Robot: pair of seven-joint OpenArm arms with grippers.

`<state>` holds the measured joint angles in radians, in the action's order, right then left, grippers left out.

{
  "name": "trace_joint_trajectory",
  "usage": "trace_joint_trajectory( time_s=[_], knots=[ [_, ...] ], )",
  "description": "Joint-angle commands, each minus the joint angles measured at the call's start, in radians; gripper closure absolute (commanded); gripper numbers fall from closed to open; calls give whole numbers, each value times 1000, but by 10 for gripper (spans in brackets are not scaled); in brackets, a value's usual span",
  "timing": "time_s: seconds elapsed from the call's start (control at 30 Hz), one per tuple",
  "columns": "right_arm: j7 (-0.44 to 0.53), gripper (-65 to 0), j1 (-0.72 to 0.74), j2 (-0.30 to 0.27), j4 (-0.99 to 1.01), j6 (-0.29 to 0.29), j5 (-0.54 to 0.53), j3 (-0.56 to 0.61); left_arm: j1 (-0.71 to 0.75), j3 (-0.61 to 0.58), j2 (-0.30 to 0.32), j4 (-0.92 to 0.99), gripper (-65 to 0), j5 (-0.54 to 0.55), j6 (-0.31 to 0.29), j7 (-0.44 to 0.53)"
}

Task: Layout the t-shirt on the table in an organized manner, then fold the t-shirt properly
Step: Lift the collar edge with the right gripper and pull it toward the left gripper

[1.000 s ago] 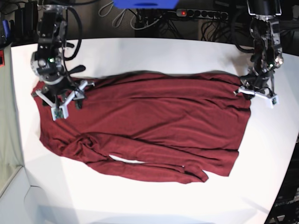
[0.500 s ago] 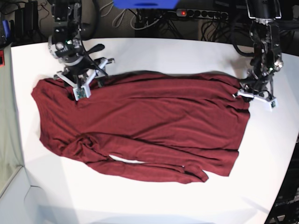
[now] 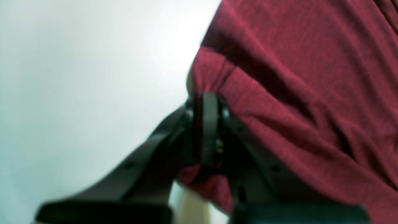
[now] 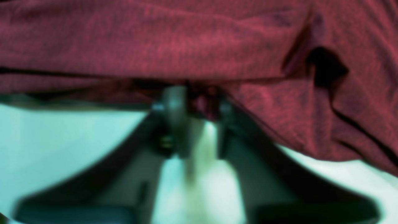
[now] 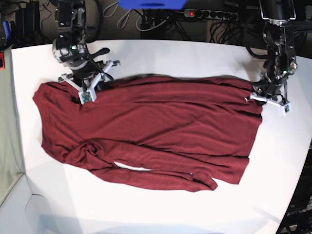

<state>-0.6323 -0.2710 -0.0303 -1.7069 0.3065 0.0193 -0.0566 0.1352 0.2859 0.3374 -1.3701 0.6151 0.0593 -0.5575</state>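
The dark red t-shirt (image 5: 156, 131) lies spread and wrinkled across the white table (image 5: 195, 53), with a bunched fold at its lower left. My left gripper (image 5: 263, 93) holds the shirt's upper right corner. In the left wrist view this gripper (image 3: 206, 102) is shut, with the t-shirt (image 3: 295, 77) pinched between its dark fingers. My right gripper (image 5: 91, 82) sits at the shirt's upper left edge. In the blurred right wrist view, the gripper (image 4: 199, 107) has its jaws drawn close, with a bunch of the t-shirt's (image 4: 186, 40) edge between them.
A power strip (image 5: 209, 13) with a red light, cables and a blue object (image 5: 151, 4) lie beyond the table's back edge. Bare white table (image 3: 77, 77) stretches in front of the shirt and to its right, up to the dark edges.
My right gripper moved from the shirt's left side up and right to its top edge, then drew its open jaws together on the fabric. The left gripper held its corner.
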Motion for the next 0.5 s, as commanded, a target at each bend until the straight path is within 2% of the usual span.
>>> trace_joint_trajectory(
  time_s=[0.0,0.03,0.17,0.47],
  knots=[
    [18,-36,3,-1,-15,-2,-6,-4,-10,5,15,-12,-1,1,6,4],
    [18,0,0,-3,-18,-2,-6,-4,-10,5,15,-12,-1,1,6,4],
    [18,0,-29,-4,-54,-2,-6,-21,-26,8,22,-22,-1,2,6,4],
    [18,0,-100,2,-187,-2,-11,-52,-29,97,32,-30,-1,10,6,-2]
  ],
)
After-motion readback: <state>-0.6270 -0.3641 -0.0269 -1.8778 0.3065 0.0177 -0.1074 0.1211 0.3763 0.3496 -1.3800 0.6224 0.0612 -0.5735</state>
